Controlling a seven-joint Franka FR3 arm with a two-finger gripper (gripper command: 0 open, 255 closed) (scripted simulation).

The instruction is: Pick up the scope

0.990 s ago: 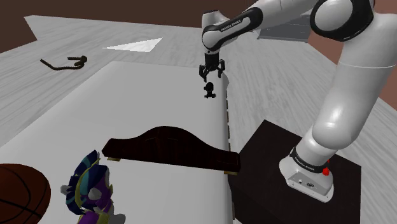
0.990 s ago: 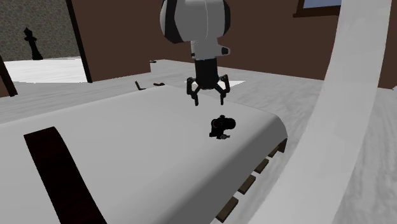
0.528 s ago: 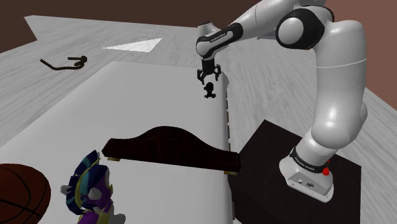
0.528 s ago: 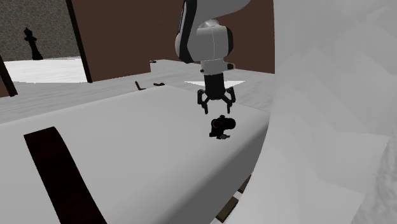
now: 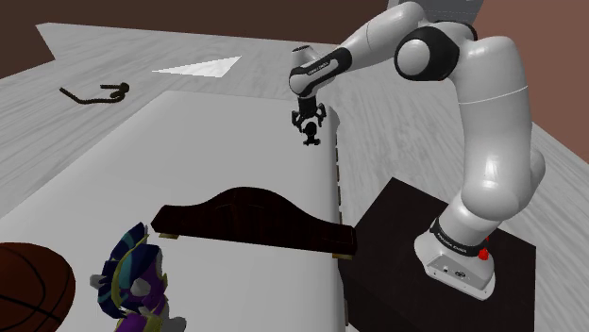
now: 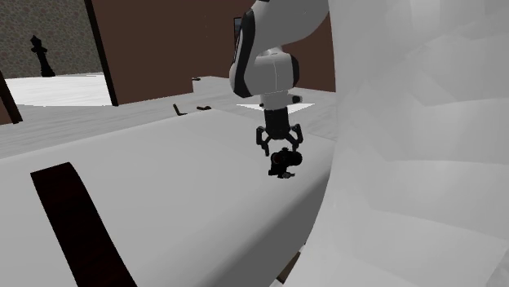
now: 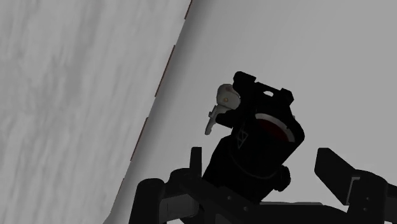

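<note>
Cut by the shoulder view's lower edge — a brown basketball and a toy figure. Too small to name: dark items on the floor. Lower end of the scope lost against the black gripper.

scope on bed (edge), tool perhaps above

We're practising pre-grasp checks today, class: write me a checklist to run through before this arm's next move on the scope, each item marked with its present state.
1. Fingers apart: ok.
2. Scope between them, by the wrist view: ok.
3. Gripper lined up above the scope, by the second exterior view: ok.
4. Gripper low enough to clasp: cannot tell; it hovers close over the scope.
5. Scope resting on the bed: ok, though near its edge.
</note>
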